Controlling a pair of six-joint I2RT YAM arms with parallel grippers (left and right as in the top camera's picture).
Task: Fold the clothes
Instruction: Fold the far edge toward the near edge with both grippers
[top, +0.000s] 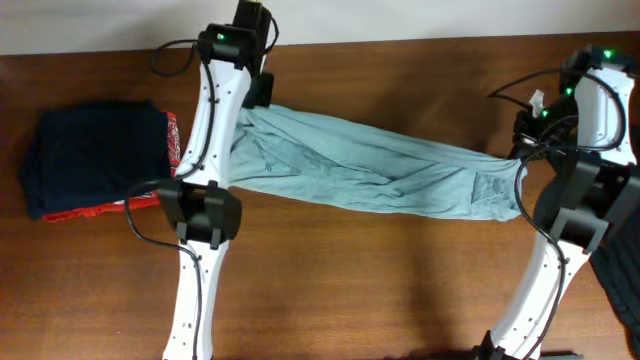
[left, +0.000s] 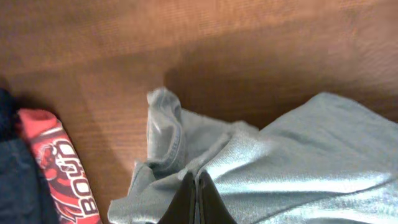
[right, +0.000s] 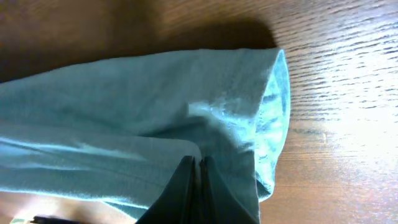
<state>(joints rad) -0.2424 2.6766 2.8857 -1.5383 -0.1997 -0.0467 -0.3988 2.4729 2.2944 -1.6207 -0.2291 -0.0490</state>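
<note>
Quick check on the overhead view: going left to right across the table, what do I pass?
Folded navy and red garments → left arm → pale grey-blue T-shirt, stretched out across the middle → right arm.

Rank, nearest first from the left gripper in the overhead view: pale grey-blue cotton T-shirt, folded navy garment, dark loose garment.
1. Pale grey-blue cotton T-shirt: held by left gripper.
2. Folded navy garment: far left.
3. Dark loose garment: right edge.
</note>
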